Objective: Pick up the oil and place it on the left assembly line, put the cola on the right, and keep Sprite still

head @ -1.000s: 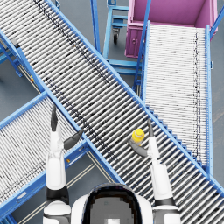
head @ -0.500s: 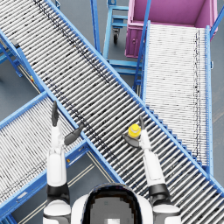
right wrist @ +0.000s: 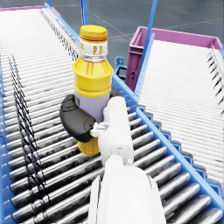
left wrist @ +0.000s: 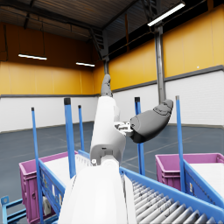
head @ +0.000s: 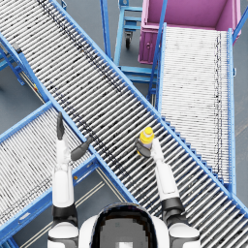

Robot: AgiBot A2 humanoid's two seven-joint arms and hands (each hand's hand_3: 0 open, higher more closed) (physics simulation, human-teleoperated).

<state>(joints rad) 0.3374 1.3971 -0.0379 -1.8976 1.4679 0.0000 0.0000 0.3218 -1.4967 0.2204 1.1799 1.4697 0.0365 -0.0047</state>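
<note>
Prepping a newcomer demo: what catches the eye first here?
The yellow oil bottle, gripped upright by the right robot hand over the diagonal roller conveyor. Then the left robot hand, raised empty with fingers apart, near the left line. A magenta bin sits at the right line's far end.

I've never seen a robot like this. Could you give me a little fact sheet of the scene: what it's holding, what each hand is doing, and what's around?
Held item: yellow oil bottle, yellow cap, upright
Right hand: grips the bottle around its lower body
Bottle place: over the middle conveyor; cannot tell whether it is lifted off the rollers
Left hand: holds nothing, fingers apart, raised over the left conveyor
Right conveyor: nothing on the rollers in view
Far end: purple bin
Cola, Sprite: not in view
</note>
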